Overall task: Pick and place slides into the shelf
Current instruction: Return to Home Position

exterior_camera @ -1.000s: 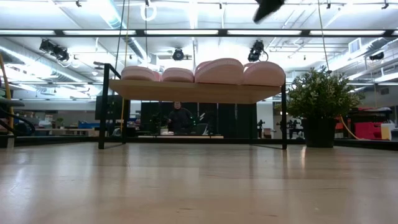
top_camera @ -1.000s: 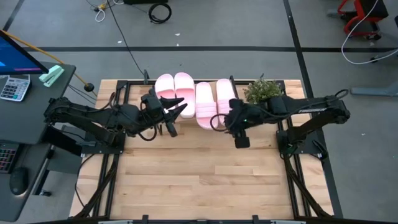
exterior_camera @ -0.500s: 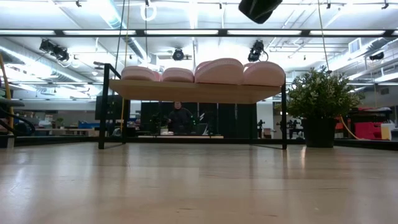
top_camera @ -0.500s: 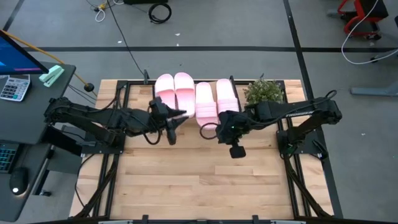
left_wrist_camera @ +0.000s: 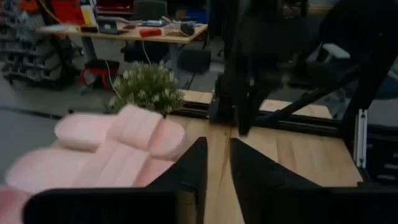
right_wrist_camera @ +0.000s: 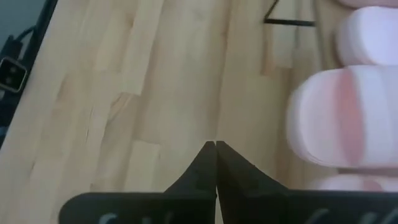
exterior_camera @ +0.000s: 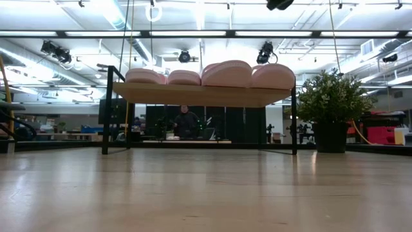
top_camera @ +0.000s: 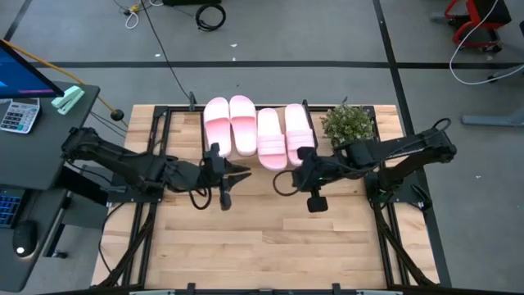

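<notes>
Low view: 4 slides (exterior_camera: 226, 73) sit side by side on top of the shelf (exterior_camera: 199, 95), filling its board edge to edge, packed tight so all fit, I'd say; 1 plant (exterior_camera: 331, 96) just beside the shelf. High view: 2 arms, left gripper (top_camera: 239, 170) & right gripper (top_camera: 301, 166) both hang just in front of the shelf over the table (top_camera: 262, 238), nothing held. Job looks done, only parking the arms left. Left wrist view: fingers (left_wrist_camera: 196, 165) a narrow gap apart, empty. Right wrist view: fingers (right_wrist_camera: 205, 165) pressed together, shelf's slides near.
</notes>
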Controlling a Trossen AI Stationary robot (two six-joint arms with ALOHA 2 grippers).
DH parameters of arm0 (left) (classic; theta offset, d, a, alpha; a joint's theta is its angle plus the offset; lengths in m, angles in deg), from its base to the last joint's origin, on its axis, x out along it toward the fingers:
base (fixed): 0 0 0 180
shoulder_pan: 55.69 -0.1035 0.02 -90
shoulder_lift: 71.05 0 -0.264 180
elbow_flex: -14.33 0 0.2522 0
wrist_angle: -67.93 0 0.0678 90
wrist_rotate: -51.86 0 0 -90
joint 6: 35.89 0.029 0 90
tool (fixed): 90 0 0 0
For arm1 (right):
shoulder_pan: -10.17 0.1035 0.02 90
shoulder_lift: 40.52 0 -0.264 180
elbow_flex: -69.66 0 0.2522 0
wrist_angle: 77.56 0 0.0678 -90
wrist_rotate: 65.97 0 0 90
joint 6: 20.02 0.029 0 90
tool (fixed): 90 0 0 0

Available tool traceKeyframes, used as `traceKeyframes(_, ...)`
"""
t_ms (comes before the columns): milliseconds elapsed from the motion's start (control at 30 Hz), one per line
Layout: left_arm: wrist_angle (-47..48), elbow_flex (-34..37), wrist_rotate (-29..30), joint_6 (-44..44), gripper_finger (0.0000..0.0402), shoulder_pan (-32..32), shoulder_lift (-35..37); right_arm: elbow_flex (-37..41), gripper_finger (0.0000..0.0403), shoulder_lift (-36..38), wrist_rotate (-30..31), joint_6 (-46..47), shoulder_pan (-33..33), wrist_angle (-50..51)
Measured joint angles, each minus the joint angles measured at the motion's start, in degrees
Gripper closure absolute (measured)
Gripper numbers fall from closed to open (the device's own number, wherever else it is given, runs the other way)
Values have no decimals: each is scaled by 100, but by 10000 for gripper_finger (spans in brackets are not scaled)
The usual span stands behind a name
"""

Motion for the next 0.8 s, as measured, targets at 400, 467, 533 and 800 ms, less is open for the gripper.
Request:
traceKeyframes(400, -4220, 1768, -1027, 301, 394, -248, -11, 1594, 402, 2097, 693, 1244, 248, -786)
traceKeyframes(467, -4225, 1808, -1284, 302, 397, -388, -14, 2052, 402, 2595, 911, 1516, 320, -1200)
traceKeyframes(533, -4224, 1804, -1572, 311, 396, -535, -23, 2460, 403, 3066, 1205, 1786, 403, -1580)
traceKeyframes(800, -4204, 1780, -2621, 225, 398, -1235, -16, 3440, 403, 4383, 2184, 2449, 1099, -1908)
